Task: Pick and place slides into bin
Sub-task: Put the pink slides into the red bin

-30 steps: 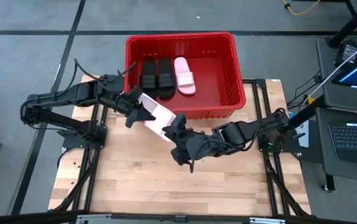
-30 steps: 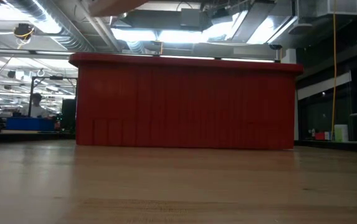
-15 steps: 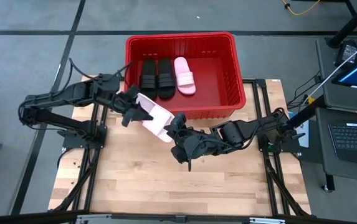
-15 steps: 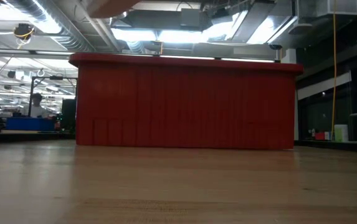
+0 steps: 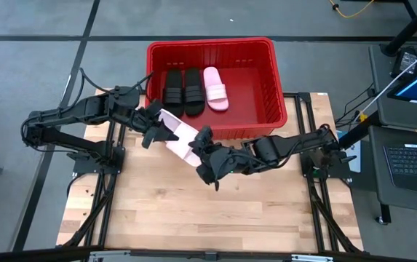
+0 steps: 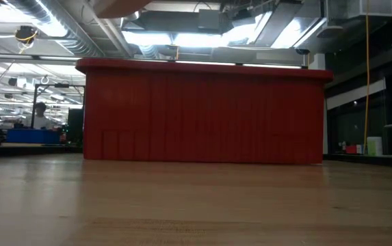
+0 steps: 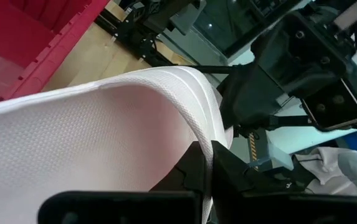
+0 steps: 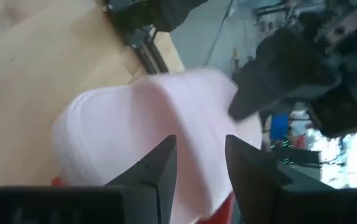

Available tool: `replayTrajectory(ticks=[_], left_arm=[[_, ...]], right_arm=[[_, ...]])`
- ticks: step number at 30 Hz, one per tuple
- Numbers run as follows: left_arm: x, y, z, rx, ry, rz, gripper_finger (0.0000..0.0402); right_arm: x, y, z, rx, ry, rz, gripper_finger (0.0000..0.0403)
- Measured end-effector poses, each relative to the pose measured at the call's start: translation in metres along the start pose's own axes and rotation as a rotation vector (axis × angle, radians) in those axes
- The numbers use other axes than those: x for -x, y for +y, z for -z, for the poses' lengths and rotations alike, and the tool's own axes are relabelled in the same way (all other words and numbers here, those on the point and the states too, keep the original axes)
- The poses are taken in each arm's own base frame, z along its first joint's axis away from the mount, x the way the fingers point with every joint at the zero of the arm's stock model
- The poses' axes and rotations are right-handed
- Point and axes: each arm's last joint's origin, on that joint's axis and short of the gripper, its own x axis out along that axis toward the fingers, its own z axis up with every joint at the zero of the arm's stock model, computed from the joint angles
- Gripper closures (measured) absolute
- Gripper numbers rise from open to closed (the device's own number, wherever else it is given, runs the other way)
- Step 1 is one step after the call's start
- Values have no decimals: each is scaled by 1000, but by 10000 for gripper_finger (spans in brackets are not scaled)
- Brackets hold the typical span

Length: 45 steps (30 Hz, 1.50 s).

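Counting what already lies in the red bin [image 5: 275,87] at the top centre of the high view, three of the four slides are home: the two black slides [image 5: 183,91] side by side at the left of the bin floor, and one pink slide [image 5: 215,88] just beside them. The right part of the bin floor is bare.

One slide is left, the second pink slide [image 5: 180,135], and it is up off the tabletop [image 5: 193,211], held just in front of the bin's near wall, left of the frame's centre. The left hand [image 5: 157,125] is clenched on one end of it; the left wrist view shows its dark fingers [image 7: 194,167] pinching the slide's pale edge. The right hand [image 5: 202,142] is at the slide's other end with its fingers spread to either side of the pink strap, as the right wrist view shows; whether they actually press on it I cannot tell.

By my judgement the job is about three quarters done, with only this last slide to go over the rim.
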Motion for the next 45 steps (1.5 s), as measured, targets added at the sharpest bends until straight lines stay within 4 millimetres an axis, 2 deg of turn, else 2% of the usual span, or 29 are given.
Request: replayTrajectory(ticks=[8,16,28,40,45], left_arm=[[1,0,0,-15,-4,-2,398],[3,-2,0,-21,-13,9,398],[4,-2,1,-33,3,22,398],[4,-1,0,-73,-18,-8,398],[4,-1,0,-108,-19,-13,397]], right_arm=[[-23,13,-3,130,68,-8,267],[-23,3,-1,131,132,87,267],[-24,2,-1,145,132,96,271],[-24,2,-1,93,129,101,316],[-23,2,-2,92,126,102,378]])
